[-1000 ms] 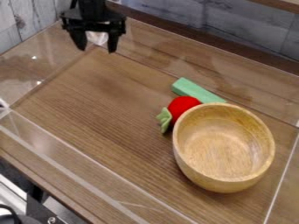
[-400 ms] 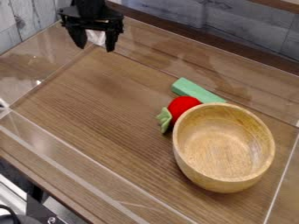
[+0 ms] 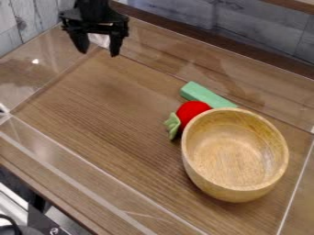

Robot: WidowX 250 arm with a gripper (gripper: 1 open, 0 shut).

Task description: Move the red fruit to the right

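Observation:
The red fruit (image 3: 189, 112) is a small red ball with green leaves on its left side. It lies on the wooden table, touching the left rim of the wooden bowl (image 3: 236, 152). My black gripper (image 3: 97, 46) hangs at the far left corner of the table, well away from the fruit. It points down, its two fingers spread apart, and nothing sits between them.
A light green rectangular block (image 3: 204, 95) lies just behind the fruit, next to the bowl. Low clear walls (image 3: 50, 138) ring the table on all sides. A grey plank wall rises at the back.

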